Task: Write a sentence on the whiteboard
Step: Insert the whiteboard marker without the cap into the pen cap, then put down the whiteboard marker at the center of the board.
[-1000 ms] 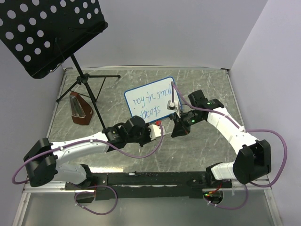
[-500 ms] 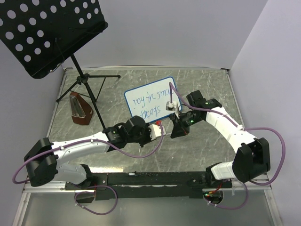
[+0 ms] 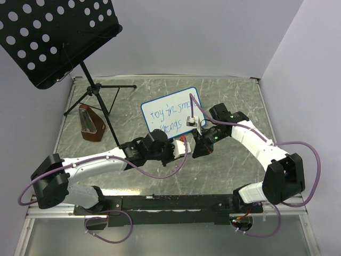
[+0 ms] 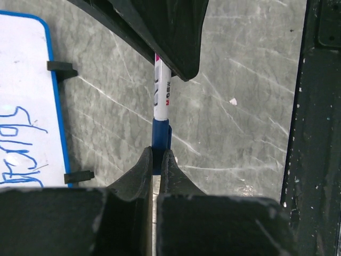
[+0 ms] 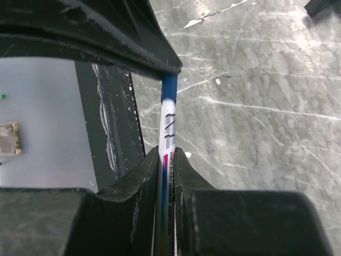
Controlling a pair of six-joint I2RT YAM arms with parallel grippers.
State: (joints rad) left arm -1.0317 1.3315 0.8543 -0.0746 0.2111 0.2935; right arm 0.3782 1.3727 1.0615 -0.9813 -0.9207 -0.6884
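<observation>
The whiteboard [image 3: 169, 112], white with a blue frame, lies in the middle of the table; it shows at the left of the left wrist view [image 4: 24, 80]. The sentence [image 3: 168, 118] is in blue, in two lines. My left gripper [image 4: 156, 154] is shut on the blue cap [image 4: 160, 136] of a white marker [image 4: 162, 96]. My right gripper [image 5: 167, 152] is shut on the marker's body [image 5: 168, 128], facing the left one. The cap [image 5: 169, 88] sits on the end of the body. Both grippers [image 3: 189, 146] meet just in front of the board's near right corner.
A black perforated music stand [image 3: 53, 37] on a tripod [image 3: 101, 98] stands at the back left. A brown wedge-shaped object [image 3: 89, 125] lies beside it. Two black feet [image 4: 58, 66] stick out from the board's edge. A black rail [image 3: 176, 202] runs along the near edge.
My left gripper has moved slightly right and my right gripper has barely moved. The board has not moved.
</observation>
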